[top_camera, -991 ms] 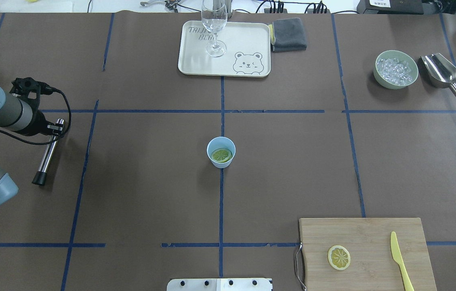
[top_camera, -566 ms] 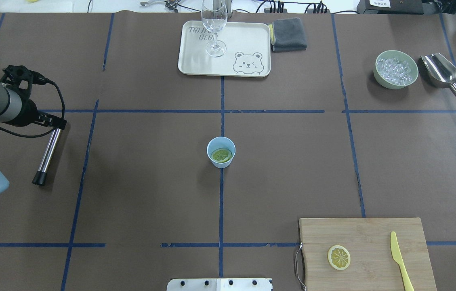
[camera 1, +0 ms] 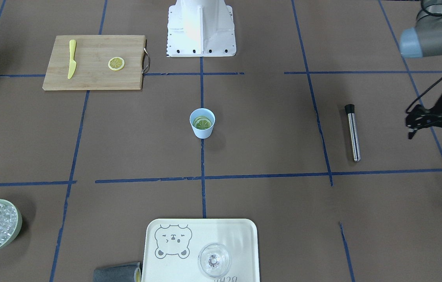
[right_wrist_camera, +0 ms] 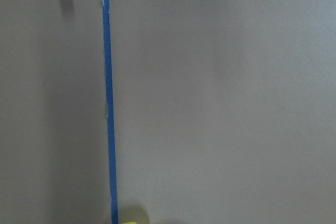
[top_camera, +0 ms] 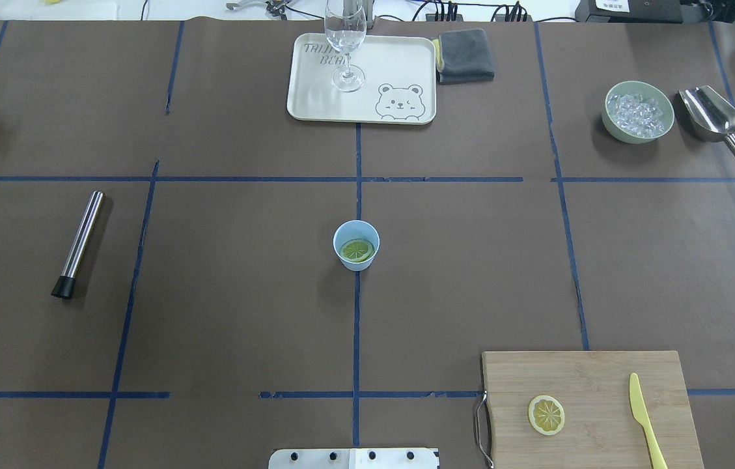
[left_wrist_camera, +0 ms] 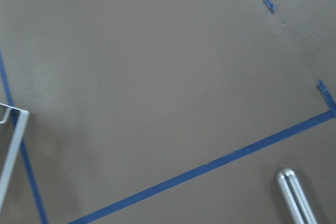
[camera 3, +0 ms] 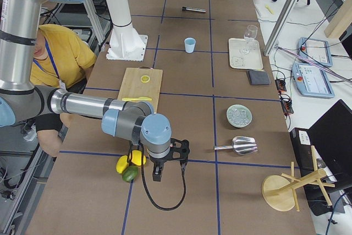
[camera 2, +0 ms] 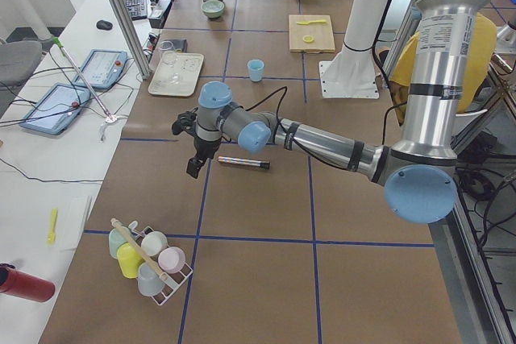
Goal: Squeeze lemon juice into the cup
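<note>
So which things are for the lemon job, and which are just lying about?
For the job: light-blue cup; thin round lemon slice inside it; steel rod with black tip.
Lying about: yellow knife; clear wine glass; pale-green bowl of ice.

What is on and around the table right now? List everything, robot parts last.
cup: one, light blue, table centre
lemon: at least one slice, yellow-green, inside the cup
second lemon slice: one, yellow, on the cutting board
knife: one, yellow, on the cutting board
cutting board: one, wooden, near right corner
tray: one, cream, far middle
wine glass: one, clear, on the tray
cloth: one, grey, beside the tray
bowl: one, pale green, holds ice, far right
scoop: one, metal, beside the bowl
metal rod: one, silver, black tip, left side
left gripper: black, near the rod, open
right gripper: black, right table end, open
</note>
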You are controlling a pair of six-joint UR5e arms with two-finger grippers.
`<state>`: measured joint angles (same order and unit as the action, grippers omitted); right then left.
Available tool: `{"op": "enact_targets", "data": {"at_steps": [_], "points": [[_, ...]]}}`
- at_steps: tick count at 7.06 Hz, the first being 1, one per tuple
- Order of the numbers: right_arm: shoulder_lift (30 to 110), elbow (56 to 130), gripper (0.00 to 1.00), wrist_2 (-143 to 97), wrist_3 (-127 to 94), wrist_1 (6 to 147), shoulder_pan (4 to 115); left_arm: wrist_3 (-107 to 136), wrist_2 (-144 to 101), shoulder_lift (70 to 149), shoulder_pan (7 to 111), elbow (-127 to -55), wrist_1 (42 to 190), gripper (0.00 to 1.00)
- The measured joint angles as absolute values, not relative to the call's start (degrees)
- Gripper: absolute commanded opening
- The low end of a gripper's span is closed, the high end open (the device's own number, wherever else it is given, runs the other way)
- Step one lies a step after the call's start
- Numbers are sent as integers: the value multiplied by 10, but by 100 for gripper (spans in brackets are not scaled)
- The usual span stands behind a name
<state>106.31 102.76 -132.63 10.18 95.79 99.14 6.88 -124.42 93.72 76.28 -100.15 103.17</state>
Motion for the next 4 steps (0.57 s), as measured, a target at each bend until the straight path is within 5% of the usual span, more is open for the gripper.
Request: {"op": "enact_targets", "data": {"at_steps": [4], "points": [[1063, 1028, 100, -1326, 101, 958, 991, -32, -1320, 915, 899, -1000, 776, 100]]}}
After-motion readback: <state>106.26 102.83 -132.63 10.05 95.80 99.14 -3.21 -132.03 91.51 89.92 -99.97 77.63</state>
